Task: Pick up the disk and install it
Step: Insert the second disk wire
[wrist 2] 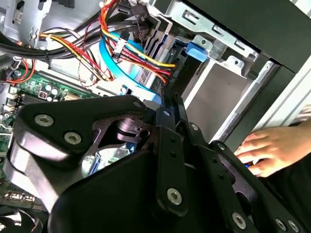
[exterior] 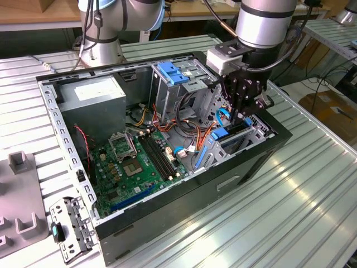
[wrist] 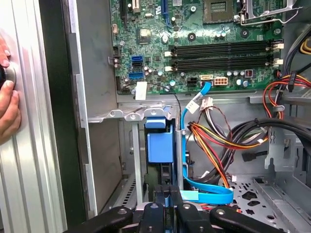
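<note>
Hand (wrist 2: 269, 148) beside case, in wrist views.

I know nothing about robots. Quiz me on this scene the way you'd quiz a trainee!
1. True or false: the pincer hangs over the motherboard.
2. In both wrist views, what shows outside the open computer case? A) a person's hand B) a screwdriver C) a cup
3. Fill in: in the first wrist view the disk stands on edge in the drive bay, and its plastic rail is coloured ____.

Key: 1 false, it is down at the drive bay on the exterior view's right; 2 A; 3 blue.
</note>
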Robot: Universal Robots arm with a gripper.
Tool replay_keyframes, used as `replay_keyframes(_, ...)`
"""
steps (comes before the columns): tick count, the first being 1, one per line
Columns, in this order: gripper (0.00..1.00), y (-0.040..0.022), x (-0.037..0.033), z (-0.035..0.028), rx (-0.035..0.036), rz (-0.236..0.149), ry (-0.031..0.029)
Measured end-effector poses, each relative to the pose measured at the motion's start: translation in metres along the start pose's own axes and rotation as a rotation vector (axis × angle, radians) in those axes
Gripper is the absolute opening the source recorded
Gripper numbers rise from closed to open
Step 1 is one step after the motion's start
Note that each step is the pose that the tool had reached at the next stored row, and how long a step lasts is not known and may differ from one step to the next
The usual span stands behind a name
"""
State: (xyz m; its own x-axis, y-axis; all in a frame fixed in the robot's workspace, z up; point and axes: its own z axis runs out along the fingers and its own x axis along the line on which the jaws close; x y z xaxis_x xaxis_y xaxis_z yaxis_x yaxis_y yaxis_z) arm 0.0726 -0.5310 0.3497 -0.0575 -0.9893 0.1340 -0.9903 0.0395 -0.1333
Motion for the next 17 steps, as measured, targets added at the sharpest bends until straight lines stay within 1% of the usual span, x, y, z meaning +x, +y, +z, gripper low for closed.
replay_keyframes(1,0.16,0.0,0.0001,0.0002,0.0004,0.0,-0.0026)
replay_keyframes(4,0.16,0.0001,0.001,0.0008,0.0039,0.001,-0.0189)
replay_keyframes(6,0.16,0.0001,0.0018,0.0013,0.0049,0.002,-0.0283)
replay_keyframes(8,0.16,0.0002,0.0026,0.0019,0.0053,0.002,-0.034)
replay_keyframes(10,0.16,0.0002,0.0041,0.0027,0.0053,0.002,-0.042)
replay_keyframes(11,0.16,0.0001,0.0053,0.0033,0.0053,0.003,-0.0505)
replay_keyframes(12,0.16,0.0001,0.0069,0.0038,0.0054,0.004,-0.0603)
replay_keyframes(13,0.16,0.0001,0.0079,0.0042,0.0053,0.004,-0.0669)
replay_keyframes(14,0.16,0.0001,0.0086,0.0044,0.0052,0.004,-0.0685)
replay_keyframes(17,0.16,0.0001,0.0098,0.0049,0.0052,0.004,-0.069)
